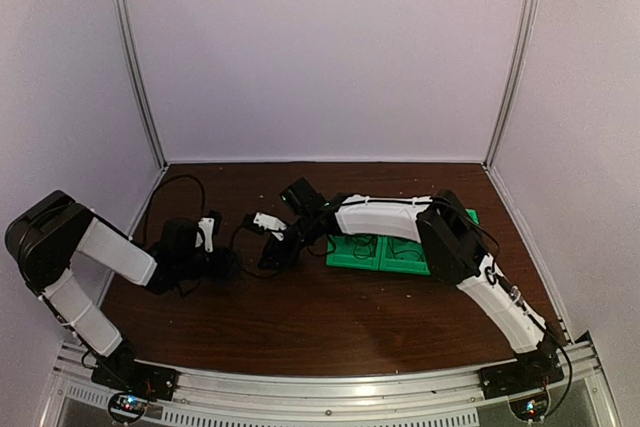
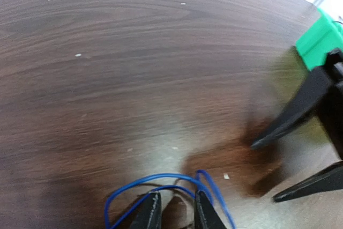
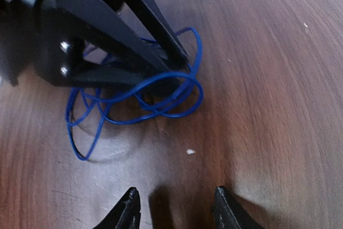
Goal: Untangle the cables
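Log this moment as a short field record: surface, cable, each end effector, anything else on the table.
surface: dark brown wood-grain tabletop
cable: thin blue flexible wire, loose tangled loops resting on the tabletop
left end effector: black fingertips closing on the wire's loops
right end effector: open, empty, facing the tangle, not touching it
other: bright green plastic tray, partly under the right arm, right of the tangle
black wires: visible along both arms
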You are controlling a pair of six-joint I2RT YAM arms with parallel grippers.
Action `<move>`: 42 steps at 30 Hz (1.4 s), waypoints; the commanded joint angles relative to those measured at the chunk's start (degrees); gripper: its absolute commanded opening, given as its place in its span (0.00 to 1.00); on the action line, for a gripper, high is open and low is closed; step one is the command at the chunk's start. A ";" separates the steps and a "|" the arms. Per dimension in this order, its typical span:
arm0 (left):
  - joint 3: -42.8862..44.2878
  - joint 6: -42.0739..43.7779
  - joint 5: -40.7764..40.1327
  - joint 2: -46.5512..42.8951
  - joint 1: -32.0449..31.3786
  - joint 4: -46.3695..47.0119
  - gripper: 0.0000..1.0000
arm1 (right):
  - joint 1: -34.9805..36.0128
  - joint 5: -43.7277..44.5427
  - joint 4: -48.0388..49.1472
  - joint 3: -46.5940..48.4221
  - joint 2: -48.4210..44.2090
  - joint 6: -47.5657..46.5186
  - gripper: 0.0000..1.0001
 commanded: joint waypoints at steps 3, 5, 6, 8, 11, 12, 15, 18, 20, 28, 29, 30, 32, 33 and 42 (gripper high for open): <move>-0.76 2.06 8.20 1.89 0.29 7.15 0.19 | -0.05 -3.35 4.94 5.65 4.56 2.43 0.49; -0.92 1.91 9.05 2.20 0.29 7.67 0.17 | -0.09 -4.97 6.10 6.92 5.89 3.39 0.48; -0.93 1.86 9.26 2.25 0.29 7.71 0.16 | -0.09 -5.63 7.11 6.97 6.23 4.10 0.48; -1.01 1.90 9.68 2.27 0.29 7.82 0.14 | -0.09 -6.53 9.15 7.68 7.18 5.42 0.48; -1.22 1.85 10.90 1.69 0.29 7.63 0.10 | -0.09 -7.05 9.98 9.72 8.91 6.11 0.48; -1.36 1.67 11.62 1.35 0.29 7.48 0.08 | -0.09 -7.00 10.13 10.12 9.31 6.13 0.47; -2.83 0.48 13.87 -1.19 0.29 7.75 0.04 | -0.31 -7.80 10.00 11.13 10.22 5.90 0.47; -5.12 -1.11 15.44 -5.77 0.29 7.15 0.00 | -0.81 -10.28 9.72 11.37 10.63 5.22 0.47; -6.82 -2.04 14.84 -10.01 0.29 5.00 0.00 | -1.24 -13.06 9.56 11.37 10.74 4.86 0.44; -8.35 -4.80 1.33 -22.36 0.29 -10.15 0.00 | -1.96 -17.90 13.14 12.11 11.54 7.35 0.36; -7.96 -4.86 -0.64 -22.97 0.29 -11.36 0.00 | -1.94 -17.86 13.54 12.88 12.01 7.98 0.32; -7.37 -4.83 -2.40 -23.22 0.36 -12.55 0.03 | -1.95 -17.79 14.45 13.16 12.28 8.70 0.28; -5.19 -4.82 -5.65 -22.46 0.67 -14.90 0.11 | -1.84 -16.13 16.64 13.68 12.61 10.33 0.25; -3.97 -4.82 -6.48 -21.58 0.88 -16.11 0.18 | -1.73 -14.84 17.27 14.34 12.97 10.65 0.25; 3.76 -2.09 -4.18 -7.48 2.30 -14.27 0.33 | -1.60 -12.84 17.17 17.37 14.90 11.23 0.22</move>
